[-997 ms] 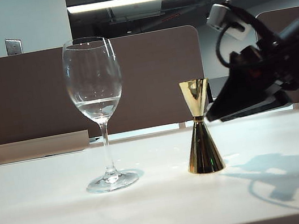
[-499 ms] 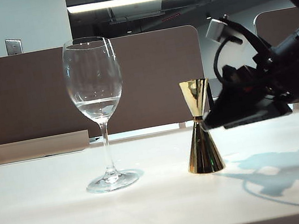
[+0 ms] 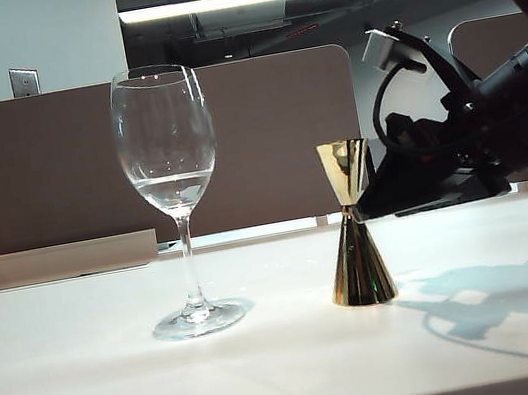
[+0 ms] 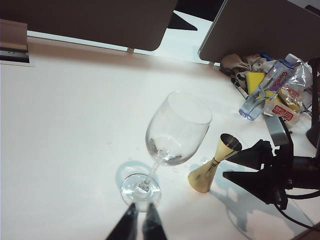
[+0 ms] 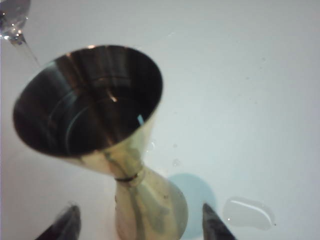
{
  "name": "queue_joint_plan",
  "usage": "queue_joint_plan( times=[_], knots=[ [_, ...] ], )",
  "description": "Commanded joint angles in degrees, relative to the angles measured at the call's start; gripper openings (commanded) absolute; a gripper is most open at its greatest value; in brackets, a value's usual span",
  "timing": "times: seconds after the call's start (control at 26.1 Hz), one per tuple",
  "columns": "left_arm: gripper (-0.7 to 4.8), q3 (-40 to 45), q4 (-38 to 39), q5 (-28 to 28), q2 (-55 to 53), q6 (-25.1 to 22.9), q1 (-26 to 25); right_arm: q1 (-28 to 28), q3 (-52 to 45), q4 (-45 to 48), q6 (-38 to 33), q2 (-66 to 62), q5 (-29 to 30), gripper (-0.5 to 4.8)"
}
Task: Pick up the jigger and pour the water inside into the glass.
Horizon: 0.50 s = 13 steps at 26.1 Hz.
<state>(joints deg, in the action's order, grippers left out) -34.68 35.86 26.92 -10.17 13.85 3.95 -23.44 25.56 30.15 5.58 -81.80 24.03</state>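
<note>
Slick, light and tippy, the jigger [image 5: 100, 135] (right of centre in the exterior view) wants gripping at its narrow waist; the right gripper [image 5: 137, 220] straddles it, jaws apart. The left gripper [image 4: 139, 222], bottom of its view, is pinched together.

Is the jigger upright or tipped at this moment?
Upright. The jigger stands on its wider cone on the table, open cup upward, with the right gripper open on either side of it, not gripping.

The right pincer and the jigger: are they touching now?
Apart. In the right wrist view the right pincer stands open, with white table between each fingertip and the jigger.
</note>
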Motion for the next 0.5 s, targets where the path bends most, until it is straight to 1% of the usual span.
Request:
queue_joint_plan(
  times=[0.04,0.5],
  knots=[
    [0.26,-0.22,-0.33,0.09,0.00,0.09,-0.02,0.00,0.44,2.38,-0.09,-0.09,0.11,3.12],
    [0.26,-0.22,-0.33,0.07,0.00,0.09,-0.02,-0.02,0.59,4.85,-1.14,-1.88,1.62,3.10]
  ],
)
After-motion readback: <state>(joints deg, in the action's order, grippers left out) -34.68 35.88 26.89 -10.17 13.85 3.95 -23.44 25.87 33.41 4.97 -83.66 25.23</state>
